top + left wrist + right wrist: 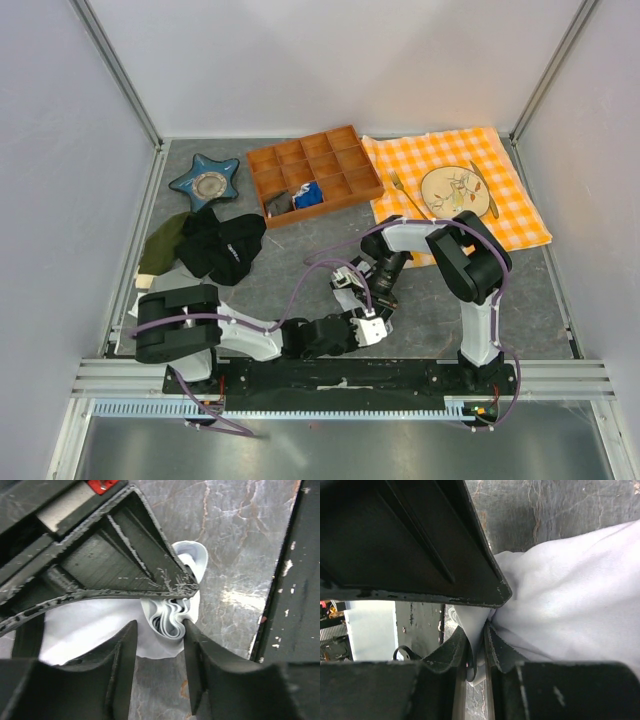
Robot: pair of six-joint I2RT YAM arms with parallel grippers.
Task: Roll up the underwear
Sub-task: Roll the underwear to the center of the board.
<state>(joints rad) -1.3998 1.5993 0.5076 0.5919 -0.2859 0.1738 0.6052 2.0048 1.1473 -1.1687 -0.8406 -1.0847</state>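
The underwear (90, 630) is white fabric lying on the grey table. One end is rolled into a coil of layers (170, 622). My left gripper (159, 630) is open, with the coil's end between its fingertips and the right finger (192, 645) touching it. My right gripper (479, 645) is shut on a fold of the underwear (570, 590), and its black body fills the top of the left wrist view. In the top view both grippers meet near the table's front middle, left (366, 326) and right (378, 300), and hide most of the garment.
A black clothing heap (222, 245) and an olive-green cloth (160, 245) lie at the left. Behind stand a blue star dish (205, 182), a wooden divided tray (315, 170) and an orange checked cloth (500, 215) with a plate (452, 187). The black front rail (295, 580) is close by.
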